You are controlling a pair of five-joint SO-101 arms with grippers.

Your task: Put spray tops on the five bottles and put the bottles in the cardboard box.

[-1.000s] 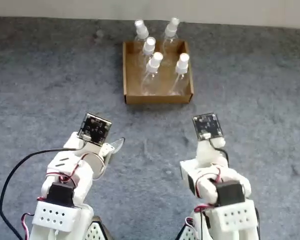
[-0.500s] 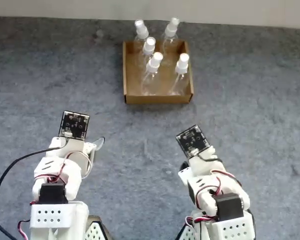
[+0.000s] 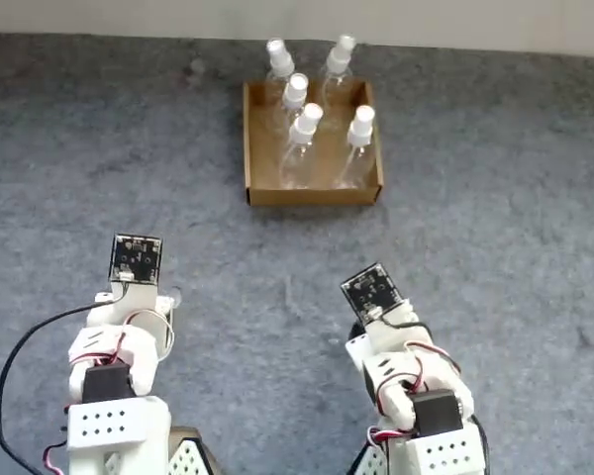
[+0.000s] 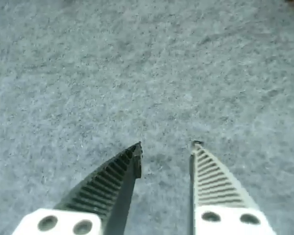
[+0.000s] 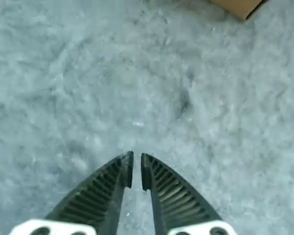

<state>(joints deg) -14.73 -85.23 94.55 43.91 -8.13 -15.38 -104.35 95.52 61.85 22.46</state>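
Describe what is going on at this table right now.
Five bottles, each with a spray top, stand in the box at the far side of the table, so the job looks finished. The left gripper is open and the right gripper shut. Both are empty, above the table's near side, away from the box.

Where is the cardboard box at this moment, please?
In the high view the cardboard box lies on the grey carpet, at the middle near its far edge, with capped bottles standing in it.
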